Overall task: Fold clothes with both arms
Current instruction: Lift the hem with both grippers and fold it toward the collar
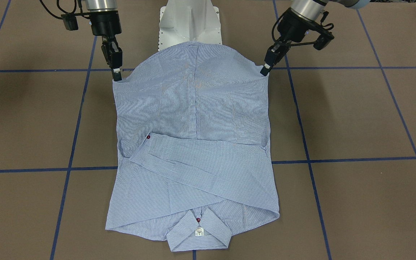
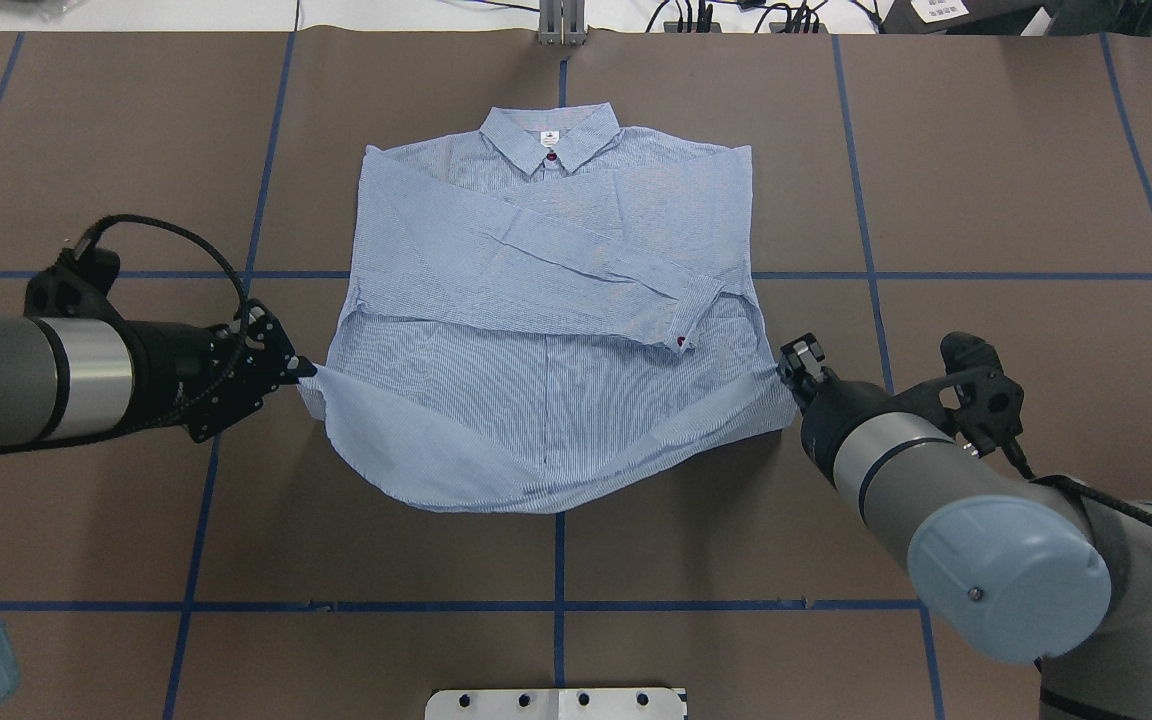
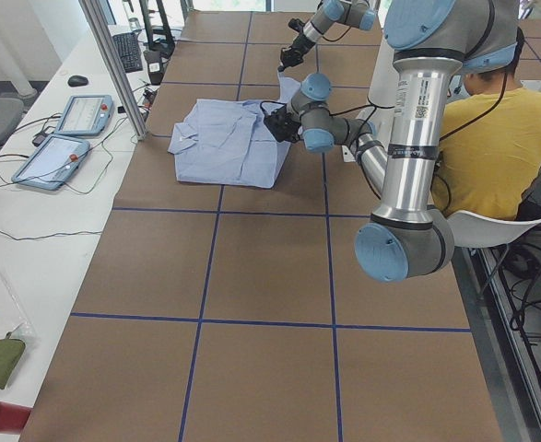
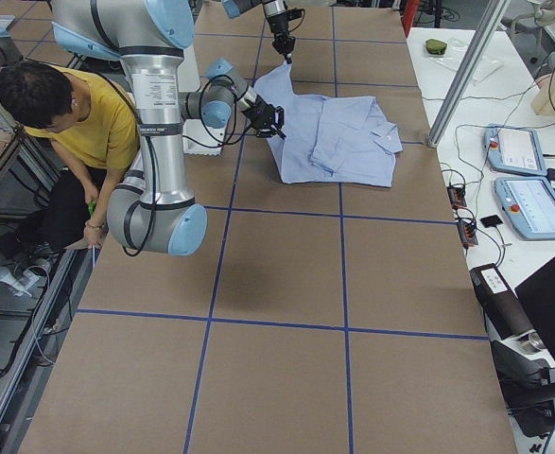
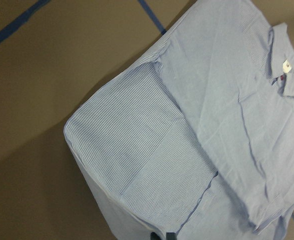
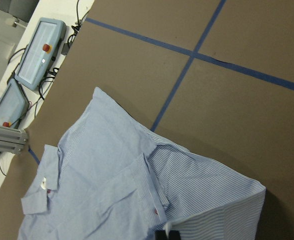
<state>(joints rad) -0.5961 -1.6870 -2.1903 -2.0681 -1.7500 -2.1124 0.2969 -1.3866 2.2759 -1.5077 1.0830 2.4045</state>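
Observation:
The light blue-and-white striped shirt [image 2: 546, 300] lies front up on the brown table, collar [image 2: 550, 137] at the far side, sleeves folded across the chest. My left gripper [image 2: 308, 370] is shut on the hem's left corner. My right gripper [image 2: 784, 368] is shut on the hem's right corner. Both corners are raised well off the table, and the hem sags between them. In the front-facing view the left gripper [image 1: 264, 72] is on the right and the right gripper [image 1: 117, 76] on the left. The wrist views show the shirt [image 5: 197, 130] [image 6: 136, 195] stretching away from the fingertips.
The white pedestal base [image 1: 190, 25] stands just behind the hem. Blue tape lines [image 2: 558, 560] cross the table. A seated person in yellow [image 3: 505, 138] is beside the robot. Teach pendants [image 4: 528, 180] and a metal post [image 3: 113, 64] stand at the far table edge.

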